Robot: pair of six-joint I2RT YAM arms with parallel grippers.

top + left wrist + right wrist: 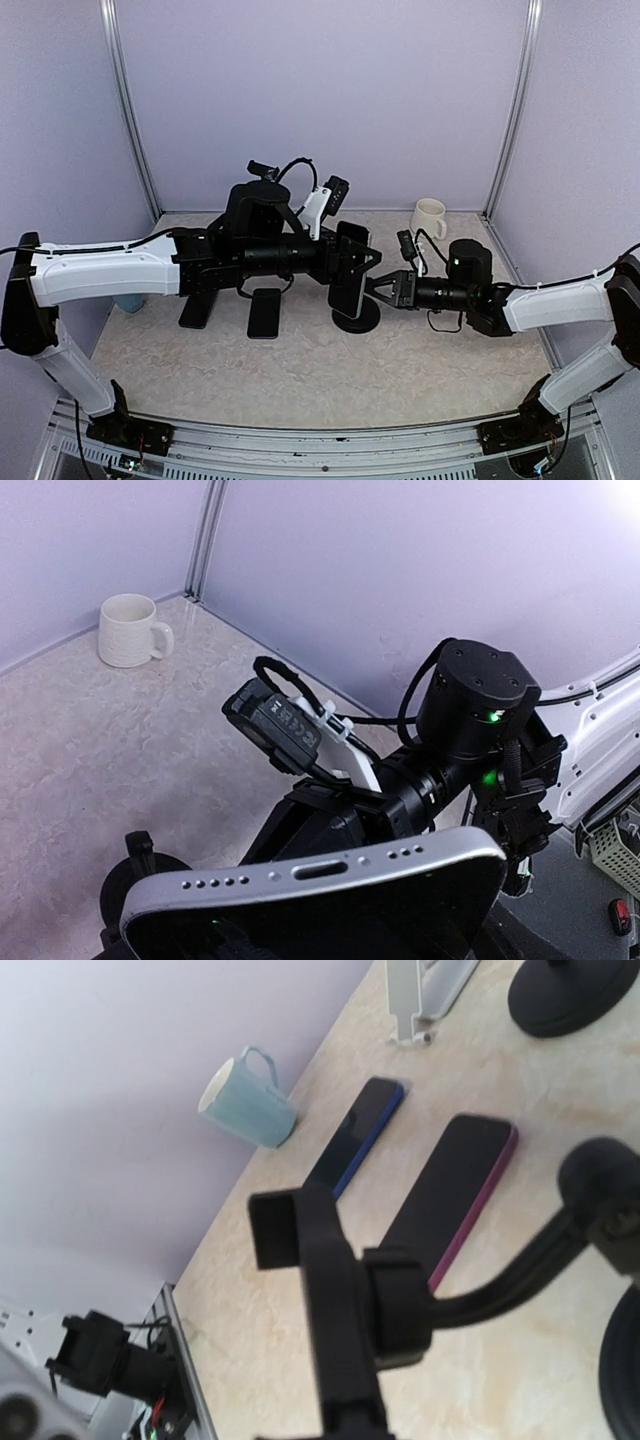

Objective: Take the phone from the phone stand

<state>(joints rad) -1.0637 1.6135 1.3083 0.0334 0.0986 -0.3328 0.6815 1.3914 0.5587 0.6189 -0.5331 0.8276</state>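
Step in hand: drawing the silver-framed, dark-glass phone [320,872] out of the matte black phone stand [357,322] with its round base.
Left gripper [348,275]: my jaws stand wide, clamped across the phone's width.
Right gripper [386,290]: drawn in narrow, pinching the stand's neck just behind the phone to hold it down.
Phone position: upright above the stand's base, between my two grippers, with its bottom edge toward my left wrist camera.
Seating: uncertain. The right wrist view shows the stand's cradle bracket [325,1290] with no phone seen in it, so the phone may be out of it, but the overhead view does not confirm this.
Method: pull along the cradle's own line, not sideways. Brace the stand firmly so the base neither tips nor skids on the beige marbled tabletop [300,370]. No twisting.
Materials: the frame is smooth rounded metal with drilled holes and an oval port, likely slippery under my pads. The glass is glossy. The stand is dull plastic with a jointed arm and a ball end.
Nearby: a purple-edged phone [455,1195] lies flat beyond the stand.
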